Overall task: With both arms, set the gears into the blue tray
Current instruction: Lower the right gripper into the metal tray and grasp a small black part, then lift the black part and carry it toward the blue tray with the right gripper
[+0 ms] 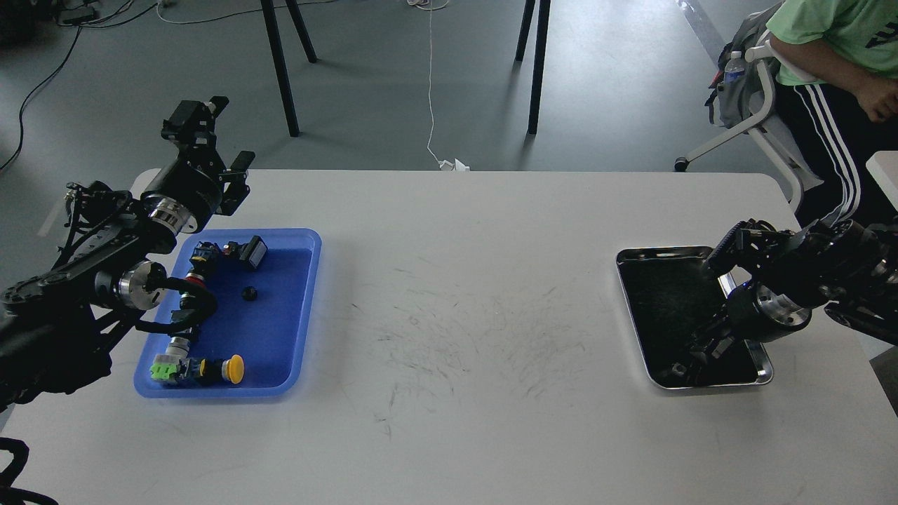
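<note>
The blue tray lies at the table's left side. One tiny black gear rests on its floor near the middle. My left gripper hangs raised behind the tray's far-left corner, with its fingers spread open and nothing between them. My right gripper points down into the near end of the steel tray at the right. Its fingers are dark against the tray's dark bottom, so I cannot tell their state or whether a gear lies under them.
Several push-button switches sit in the blue tray, among them a yellow one, a green one and a black one. A seated person is beyond the table's far right corner. Black stand legs rise behind the far edge.
</note>
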`<state>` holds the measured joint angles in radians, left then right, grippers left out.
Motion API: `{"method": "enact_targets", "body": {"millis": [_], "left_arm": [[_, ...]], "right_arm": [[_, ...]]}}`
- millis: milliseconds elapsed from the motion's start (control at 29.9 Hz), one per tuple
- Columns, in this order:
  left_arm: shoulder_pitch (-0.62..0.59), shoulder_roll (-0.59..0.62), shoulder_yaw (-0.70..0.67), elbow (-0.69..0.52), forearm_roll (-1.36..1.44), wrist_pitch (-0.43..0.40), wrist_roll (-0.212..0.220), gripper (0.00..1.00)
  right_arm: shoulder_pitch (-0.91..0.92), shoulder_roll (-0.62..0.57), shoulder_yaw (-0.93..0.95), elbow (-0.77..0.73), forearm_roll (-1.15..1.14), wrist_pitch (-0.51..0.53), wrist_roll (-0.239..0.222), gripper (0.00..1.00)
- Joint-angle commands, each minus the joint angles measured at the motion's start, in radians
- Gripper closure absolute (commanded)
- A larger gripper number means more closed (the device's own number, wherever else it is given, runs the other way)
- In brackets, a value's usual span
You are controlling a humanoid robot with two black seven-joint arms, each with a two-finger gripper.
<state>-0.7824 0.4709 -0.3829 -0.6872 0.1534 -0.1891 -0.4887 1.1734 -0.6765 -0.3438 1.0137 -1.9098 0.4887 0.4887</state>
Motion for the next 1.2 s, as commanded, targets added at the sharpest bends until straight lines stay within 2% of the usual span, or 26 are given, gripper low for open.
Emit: {"method": "enact_targets", "body": {"millis": [0, 602, 702, 836, 1170], "left_arm": [[0.000, 0.000, 0.001, 0.000, 0.000, -0.001, 0.000, 0.02], [0.006, 0.003, 0.001, 0.000, 0.000, -0.001, 0.000, 0.02], [0.006, 0.006, 0.001, 0.000, 0.002, -0.001, 0.000, 0.02], [0.008, 0.006, 0.004, 0.000, 0.002, -0.001, 0.000, 0.02], [0.029, 0.012, 0.004, 0.000, 0.002, -0.001, 0.000, 0.02]], "right_arm": [[0.003, 0.000, -0.001, 0.000, 0.000, 0.000, 0.000, 0.61], [0.009, 0.008, -0.003, 0.006, -0.001, 0.000, 0.000, 0.75], [0.009, 0.008, -0.003, 0.009, -0.001, 0.000, 0.000, 0.80], [0.012, 0.008, -0.001, 0.009, -0.001, 0.000, 0.000, 0.81], [0.107, 0.020, 0.020, 0.003, 0.017, 0.000, 0.000, 0.87]]}}
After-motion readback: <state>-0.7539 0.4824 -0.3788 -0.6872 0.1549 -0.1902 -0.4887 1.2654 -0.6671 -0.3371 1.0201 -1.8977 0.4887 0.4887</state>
